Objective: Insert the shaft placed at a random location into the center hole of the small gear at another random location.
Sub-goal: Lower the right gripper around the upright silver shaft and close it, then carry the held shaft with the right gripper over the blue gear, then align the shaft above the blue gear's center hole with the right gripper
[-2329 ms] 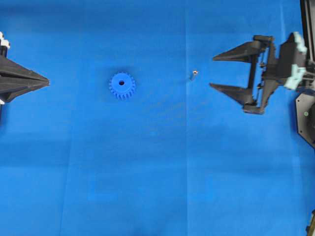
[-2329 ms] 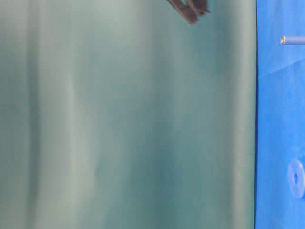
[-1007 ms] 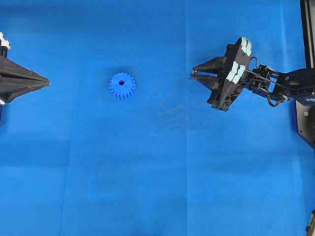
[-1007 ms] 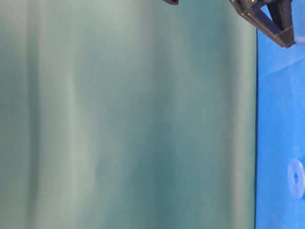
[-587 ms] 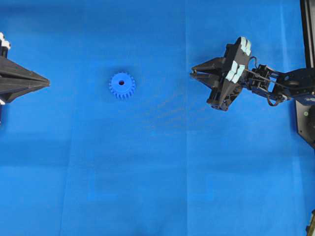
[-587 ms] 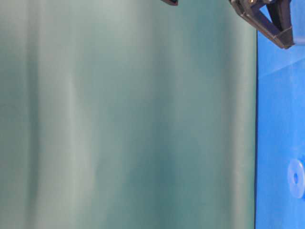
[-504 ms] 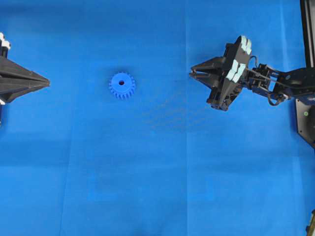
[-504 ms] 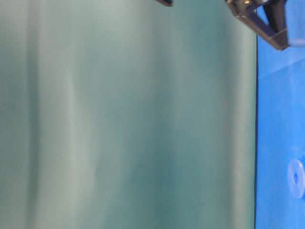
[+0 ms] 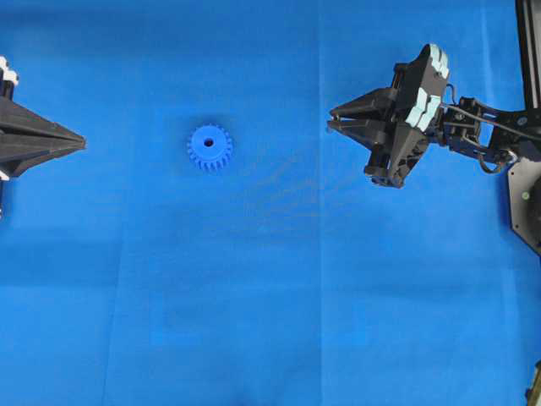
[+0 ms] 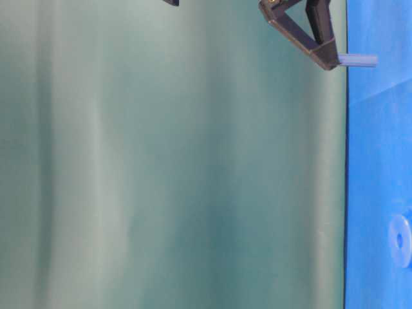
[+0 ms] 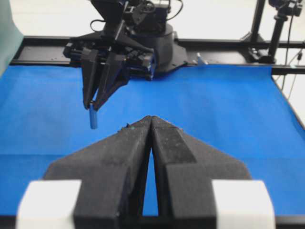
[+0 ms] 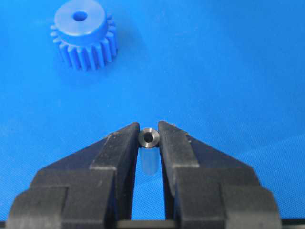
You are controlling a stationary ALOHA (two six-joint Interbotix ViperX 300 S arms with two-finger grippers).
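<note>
The small gear (image 9: 210,147), bright blue and toothed, lies flat on the blue cloth left of centre, with its center hole (image 9: 209,142) facing up. It also shows at the top left of the right wrist view (image 12: 82,32), hole (image 12: 79,16) uncovered. My right gripper (image 9: 331,125) hovers to the right of the gear, well apart from it. It is shut on the shaft (image 12: 148,139), a short blue pin that hangs below the fingertips (image 10: 358,60) and off the cloth. Far left, my left gripper (image 9: 82,142) rests shut and holds nothing (image 11: 151,119).
The blue cloth (image 9: 270,296) covers the whole table. A black frame rail (image 9: 528,51) and the right arm's base (image 9: 524,203) line the right edge. In the table-level view a green backdrop (image 10: 174,167) fills most of the picture.
My right gripper closed on the shaft where it lay and has risen with it. The gear and the left gripper have not moved.
</note>
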